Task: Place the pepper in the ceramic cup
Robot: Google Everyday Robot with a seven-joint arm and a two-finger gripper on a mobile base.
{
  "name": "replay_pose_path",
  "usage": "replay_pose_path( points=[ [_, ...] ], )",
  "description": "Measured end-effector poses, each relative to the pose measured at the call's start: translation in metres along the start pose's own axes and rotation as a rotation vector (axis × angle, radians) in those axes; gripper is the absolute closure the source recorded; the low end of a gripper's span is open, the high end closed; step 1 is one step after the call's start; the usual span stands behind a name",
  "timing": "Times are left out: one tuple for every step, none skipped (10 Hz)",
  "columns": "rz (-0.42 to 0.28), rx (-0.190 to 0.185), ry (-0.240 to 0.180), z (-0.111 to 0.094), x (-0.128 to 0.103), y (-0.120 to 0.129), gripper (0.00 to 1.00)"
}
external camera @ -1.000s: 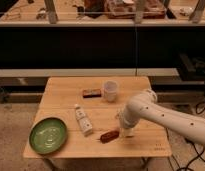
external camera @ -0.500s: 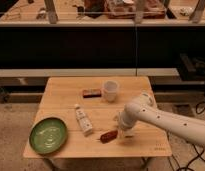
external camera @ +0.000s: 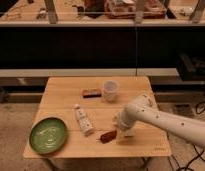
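A pale wooden table point(external camera: 61, 97) stands before dark shelving, with a grey floor around it. The white robot arm point(external camera: 161, 119) reaches in from 4 o'clock, its elbow over the table's right edge. It sits slightly lower than a second ago and has barely moved in the last half second.

The green plate point(external camera: 48, 135) lies at 8 o'clock near the front left corner. A white tube-like bottle point(external camera: 83, 120) lies flat just left of the table's middle. The ceramic cup point(external camera: 110, 90) stands upright at 1 o'clock, with a flat brown-red block point(external camera: 91, 92) just beside it at its 9 o'clock.

The pepper point(external camera: 108, 136) lies on the wood at 5 o'clock, where it lay in both earlier frames, well apart from the cup. The gripper point(external camera: 124, 131) is low over the table at the pepper's 3 o'clock end. I cannot tell whether it grips the pepper or how wide it stands.
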Motion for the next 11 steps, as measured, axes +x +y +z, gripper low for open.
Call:
replay_pose_path(
  points=[
    [-0.001, -0.001, -0.001, 0.002, 0.001, 0.000, 0.35],
    [-0.002, -0.001, -0.003, 0.003, 0.002, -0.001, 0.35],
    [-0.002, -0.001, -0.004, 0.004, 0.002, -0.001, 0.35],
    [-0.003, -0.003, -0.006, 0.005, 0.002, -0.002, 0.35],
    [-0.005, -0.004, -0.008, 0.006, 0.001, -0.002, 0.35],
    [-0.007, -0.017, -0.024, 0.009, 0.000, -0.002, 0.35],
    [-0.019, -0.037, -0.041, 0.016, -0.001, 0.001, 0.35],
    [-0.048, -0.056, -0.054, 0.023, -0.007, 0.004, 0.35],
    [-0.067, -0.074, -0.055, 0.028, -0.009, 0.008, 0.35],
    [-0.076, -0.085, -0.054, 0.031, -0.010, 0.011, 0.35],
    [-0.090, -0.097, -0.050, 0.034, -0.013, 0.015, 0.35]
  ],
)
